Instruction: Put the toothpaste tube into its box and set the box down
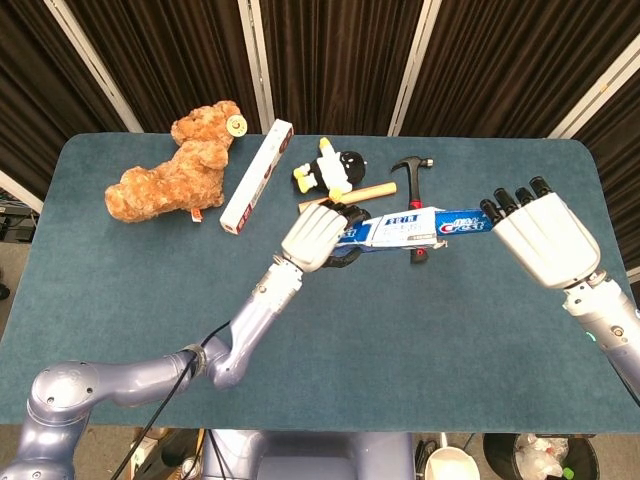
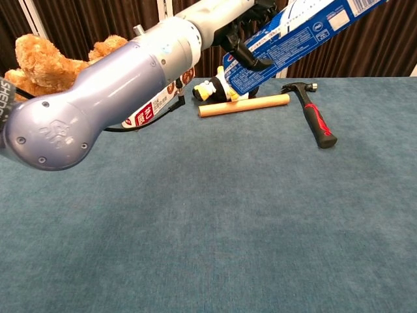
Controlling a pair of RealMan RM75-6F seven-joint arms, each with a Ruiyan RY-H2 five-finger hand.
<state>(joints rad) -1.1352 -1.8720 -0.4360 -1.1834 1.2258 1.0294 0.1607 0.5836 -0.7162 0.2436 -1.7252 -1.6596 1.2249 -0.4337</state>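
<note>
1. The teddy bear (image 1: 178,170) and the long red-and-white carton (image 1: 256,176) lie at the back left of the bench (image 1: 330,350), the carton not far from the left hand; neither should get in the way.
2. The left hand (image 1: 316,238) has its fingers (image 1: 352,214) clenched round the near end of the toothpaste box (image 1: 392,230), holding it above the bench and tilted up toward the right in the chest view. Thin card like this is light and stiff along its length but would likely crush under a hard squeeze, so a grip near the closed end, as here, looks sensible.
3. Under and behind the box lie the penguin toy (image 1: 332,170), the wooden dowel (image 2: 244,105) and the hammer (image 2: 313,117). I would set the box down nearer the front, where the bench shows open cloth.
4. The toothpaste tube (image 1: 462,220) juts from the box's right end, partly inside. A tube is soft and slick, so pushing it from its tail end seems best.
5. The right hand (image 1: 540,236) is at the tube's far end; its fingers reach toward it, but whether they pinch the tube I cannot tell. The bench's right edge is close behind this hand.
</note>
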